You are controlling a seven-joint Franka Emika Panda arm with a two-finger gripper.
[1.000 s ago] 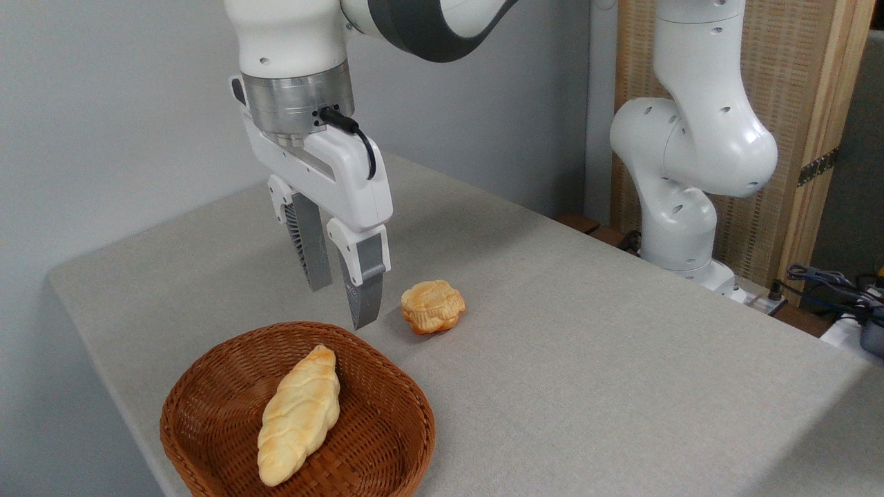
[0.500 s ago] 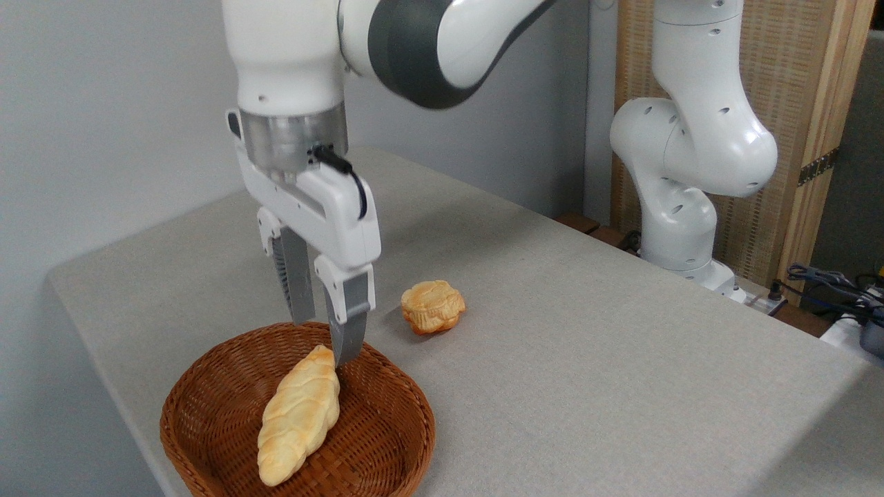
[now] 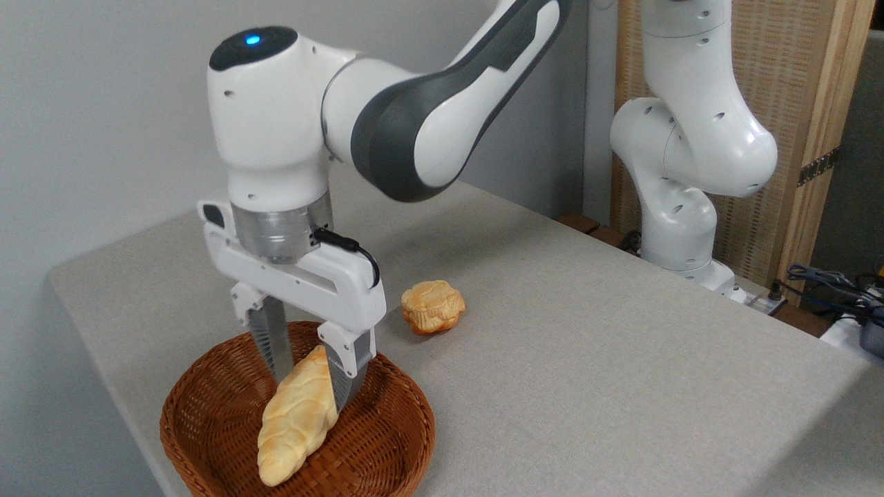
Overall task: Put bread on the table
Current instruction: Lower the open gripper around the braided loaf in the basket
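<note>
**Claw astride the loaf, lift not yet made**

While the bread lies in the basket at the near left corner of the desk, we have the claw down inside the basket with one finger on each side of the loaf's upper, pointed end. The far finger stands behind the loaf; the near finger appears to be against its right flank. We cannot tell whether the fingers are pressing the crust or merely bracketing it, so we will not call the grip made.

As for progress, we judge the approach to be nearly done and the descent still under way: the fingers straddle the bread and reach below the basket's rim. What is left after that is nearly the whole of the task proper: closing on the loaf, raising it clear of the rim, carrying it over bare cloth and setting it down. The loaf rests on the weave along its whole length, so nothing suggests any lift.

We note that the hold sits near one end and not at the middle, so the long lower part may droop or swing once raised. A small bun sits on the desk just beyond the basket, and plenty of open cloth lies to the right of it for the drop.
</note>
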